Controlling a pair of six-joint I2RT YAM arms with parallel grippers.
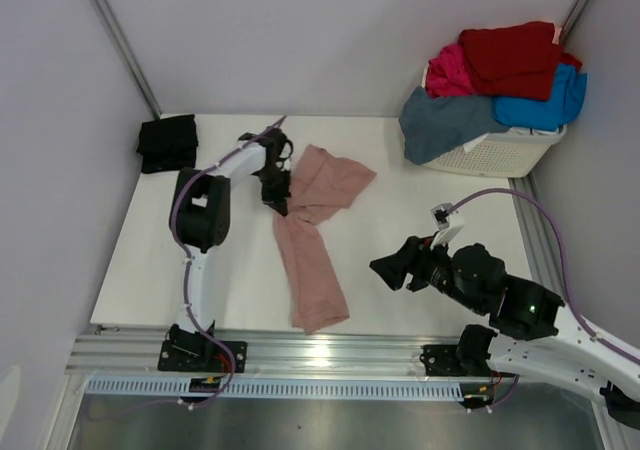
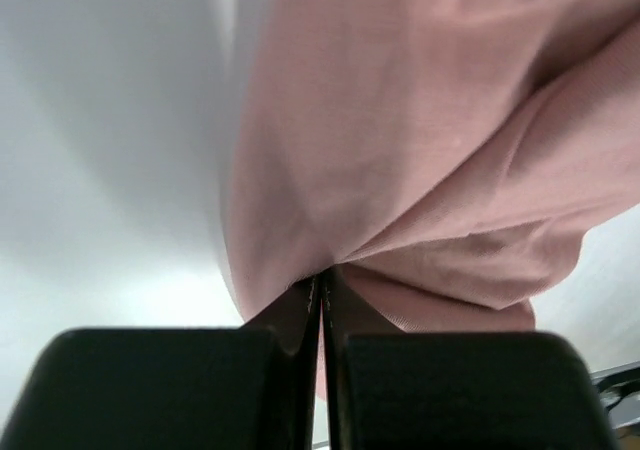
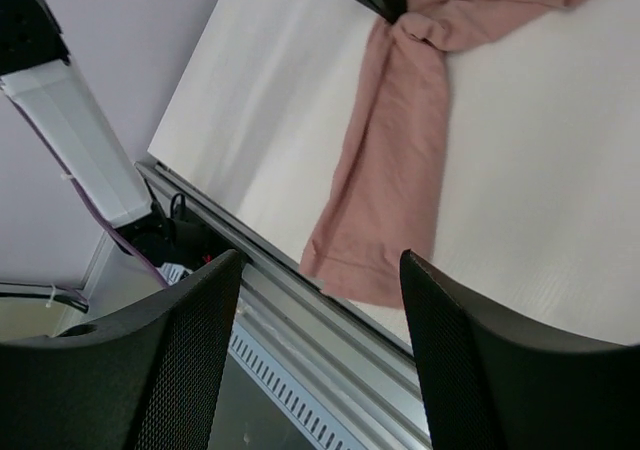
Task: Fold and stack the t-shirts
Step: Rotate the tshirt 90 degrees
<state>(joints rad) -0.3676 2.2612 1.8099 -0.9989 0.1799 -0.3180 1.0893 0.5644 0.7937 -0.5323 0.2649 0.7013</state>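
A dusty-pink t-shirt (image 1: 314, 240) lies bunched and stretched in a long strip down the middle of the table, also seen in the right wrist view (image 3: 400, 160). My left gripper (image 1: 279, 203) is shut on a fold of it at its waist; the pink cloth (image 2: 420, 150) fills the left wrist view, pinched between the black fingers (image 2: 290, 340). My right gripper (image 1: 387, 269) is open and empty, hovering right of the shirt's lower end. A folded black t-shirt (image 1: 167, 142) sits at the far left. Red (image 1: 510, 58), magenta (image 1: 450, 70), bright-blue (image 1: 545, 105) and slate-blue (image 1: 445, 122) t-shirts are heaped in the basket.
The white slatted laundry basket (image 1: 500, 155) stands at the far right corner. The table's near edge is an aluminium rail (image 1: 330, 350), also in the right wrist view (image 3: 300, 310). Grey walls enclose the left, back and right.
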